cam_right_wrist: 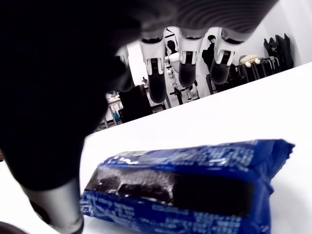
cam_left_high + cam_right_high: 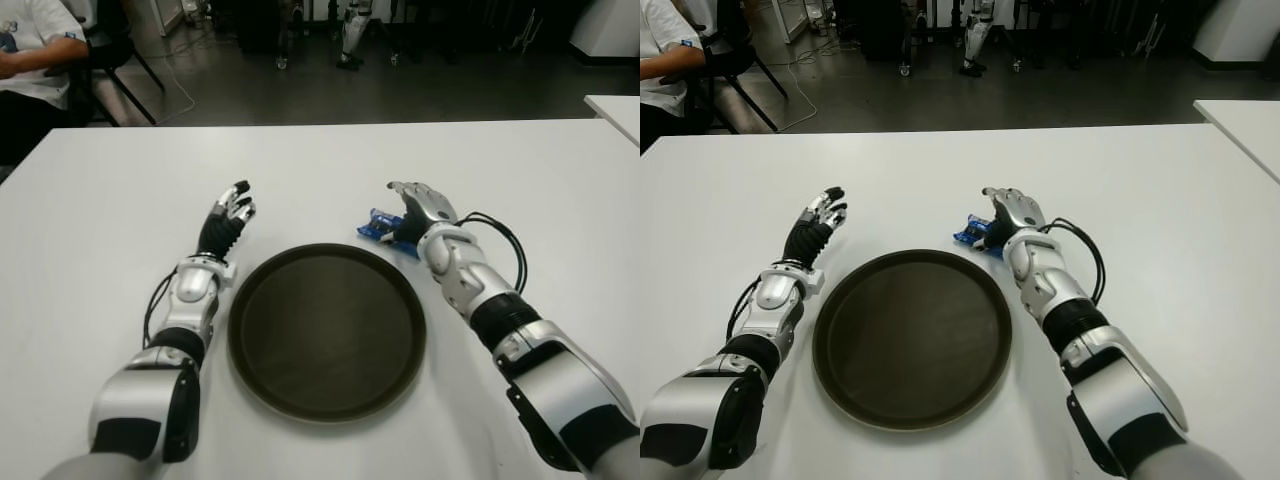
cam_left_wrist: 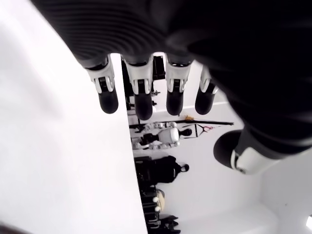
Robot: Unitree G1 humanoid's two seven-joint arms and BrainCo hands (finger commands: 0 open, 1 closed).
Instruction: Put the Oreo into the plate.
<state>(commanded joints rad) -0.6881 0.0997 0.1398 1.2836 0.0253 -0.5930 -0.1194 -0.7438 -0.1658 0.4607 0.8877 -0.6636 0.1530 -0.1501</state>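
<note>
Blue Oreo [image 2: 385,229] pack lay on the desk [image 2: 520,180] by the plate [image 2: 327,328]. Right hand [image 2: 420,212] hovered over it, fingers spread, nothing gripped. Left hand [image 2: 228,220] sat open left of the plate.

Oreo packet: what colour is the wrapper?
Blue, with dark cookies pictured on it; the Oreo packet shows best in the right wrist view.

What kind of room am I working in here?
Probably a robotics lab or workshop: a plain white table on a grey floor, legs of another humanoid robot standing at the back, and a seated person in a white shirt watching from the left.
</note>
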